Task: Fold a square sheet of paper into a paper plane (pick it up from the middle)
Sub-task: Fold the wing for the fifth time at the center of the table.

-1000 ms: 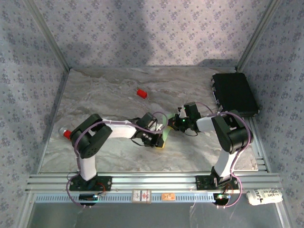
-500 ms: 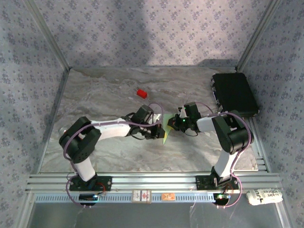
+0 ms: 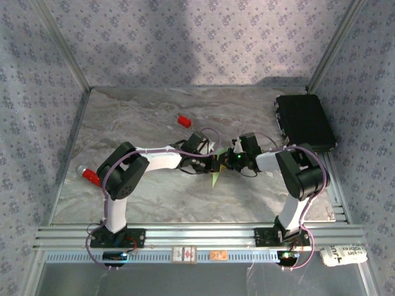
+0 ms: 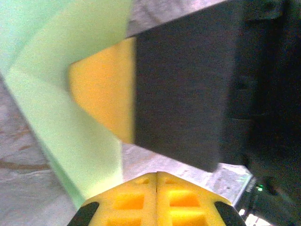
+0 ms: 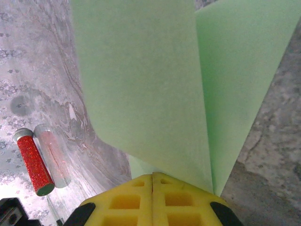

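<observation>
L end effector (image 4: 157,181) swung right, closed beside paper (image 5: 141,84); R end effector (image 5: 152,181) grips it.

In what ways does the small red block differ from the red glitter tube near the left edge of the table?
The red block is short and boxy; the red glitter tube is a long, slim cylinder. The block lies alone toward the back of the table; the tube lies at its left edge, beside a clear tube. Both are red and rest on the marble top.
</observation>
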Robot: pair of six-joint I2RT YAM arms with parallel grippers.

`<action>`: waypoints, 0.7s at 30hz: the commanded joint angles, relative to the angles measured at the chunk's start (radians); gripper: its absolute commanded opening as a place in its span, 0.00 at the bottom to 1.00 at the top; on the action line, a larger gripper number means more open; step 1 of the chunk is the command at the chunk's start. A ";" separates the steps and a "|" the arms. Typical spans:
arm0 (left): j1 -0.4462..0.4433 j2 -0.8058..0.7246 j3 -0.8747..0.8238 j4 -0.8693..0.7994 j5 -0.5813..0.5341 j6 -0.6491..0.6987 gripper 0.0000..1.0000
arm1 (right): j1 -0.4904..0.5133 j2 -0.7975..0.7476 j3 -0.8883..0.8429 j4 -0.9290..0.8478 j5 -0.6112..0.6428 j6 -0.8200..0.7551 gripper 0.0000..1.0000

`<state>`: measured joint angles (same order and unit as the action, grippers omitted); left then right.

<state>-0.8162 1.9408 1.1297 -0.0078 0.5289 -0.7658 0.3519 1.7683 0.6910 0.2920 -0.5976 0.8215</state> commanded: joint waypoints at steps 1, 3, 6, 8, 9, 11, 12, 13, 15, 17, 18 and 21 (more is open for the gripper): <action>-0.001 0.025 0.035 -0.047 -0.040 0.047 0.02 | -0.008 0.019 -0.039 -0.111 0.098 -0.014 0.06; -0.004 0.038 0.030 -0.046 -0.040 0.054 0.02 | -0.009 0.019 -0.040 -0.112 0.098 -0.013 0.07; -0.013 0.053 0.026 -0.070 -0.065 0.072 0.02 | -0.008 0.019 -0.040 -0.113 0.097 -0.014 0.07; -0.020 0.054 0.016 -0.088 -0.077 0.081 0.02 | -0.008 0.015 -0.040 -0.111 0.093 -0.011 0.07; -0.025 0.051 0.004 -0.092 -0.086 0.084 0.01 | -0.009 0.012 -0.041 -0.108 0.093 -0.011 0.07; -0.034 0.046 -0.018 -0.103 -0.098 0.088 0.01 | -0.010 0.003 -0.038 -0.108 0.091 -0.010 0.07; -0.037 0.044 -0.030 -0.111 -0.105 0.091 0.00 | -0.010 -0.002 -0.036 -0.108 0.091 -0.009 0.07; -0.039 0.042 -0.042 -0.111 -0.107 0.093 0.00 | -0.011 -0.006 -0.035 -0.109 0.091 -0.010 0.07; -0.040 0.039 -0.072 -0.098 -0.107 0.088 0.00 | -0.013 -0.017 -0.022 -0.112 0.085 -0.010 0.08; -0.040 0.034 -0.088 -0.102 -0.107 0.091 0.00 | -0.013 -0.034 -0.008 -0.121 0.078 -0.017 0.08; -0.040 0.029 -0.096 -0.103 -0.108 0.096 0.00 | -0.015 -0.047 -0.001 -0.130 0.079 -0.023 0.09; -0.036 0.020 -0.110 -0.116 -0.107 0.113 0.00 | -0.021 -0.088 0.015 -0.163 0.089 -0.046 0.10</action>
<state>-0.8402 1.9537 1.0733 0.0090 0.4522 -0.6888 0.3477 1.7222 0.6872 0.2176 -0.5632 0.8131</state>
